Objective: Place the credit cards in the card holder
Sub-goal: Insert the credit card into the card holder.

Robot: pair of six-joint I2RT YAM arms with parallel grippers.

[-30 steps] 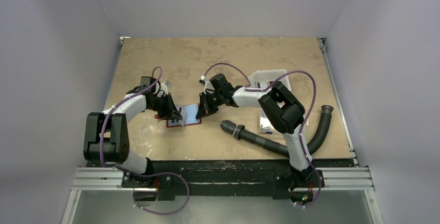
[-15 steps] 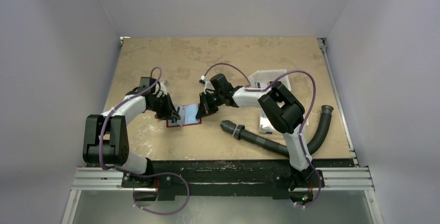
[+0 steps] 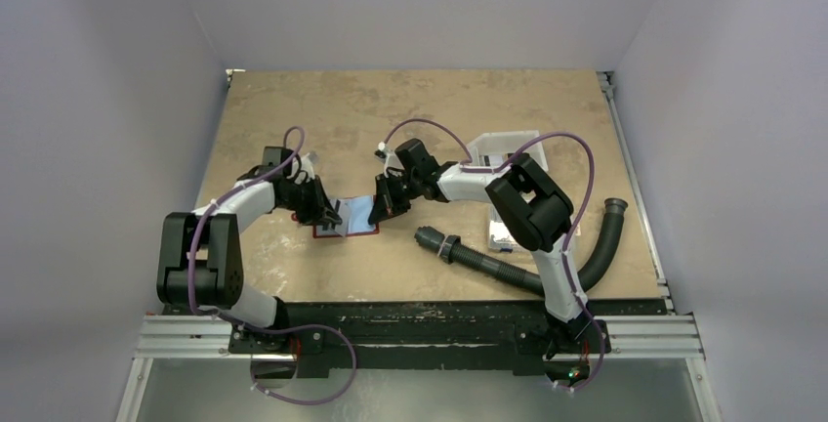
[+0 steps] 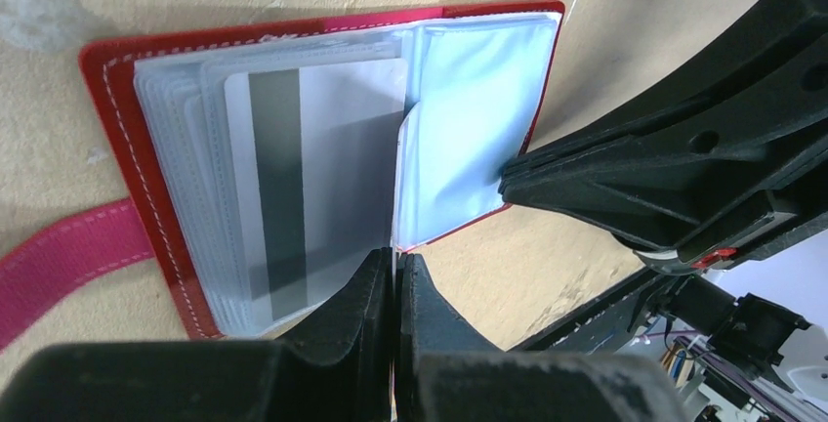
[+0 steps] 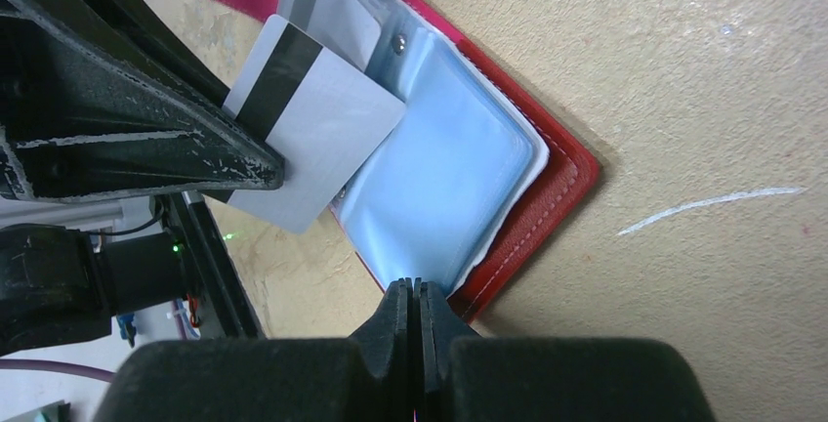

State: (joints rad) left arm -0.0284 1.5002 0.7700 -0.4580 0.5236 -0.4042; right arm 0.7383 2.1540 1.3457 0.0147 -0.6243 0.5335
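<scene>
The tan tabletop bears an open red card holder near its middle and a black hose toward its near-right corner.

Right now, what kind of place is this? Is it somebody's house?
Probably a robot lab bench, not a house. A left arm and a right arm are bolted to a metal rail, plain walls box in the table, and a card holder lies open between the arms.

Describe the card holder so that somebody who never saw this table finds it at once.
On the tan table, left of the ribbed black hose, the left hand and right hand nearly meet. The card holder lies open between them: the only red thing there, with clear sleeves.
</scene>
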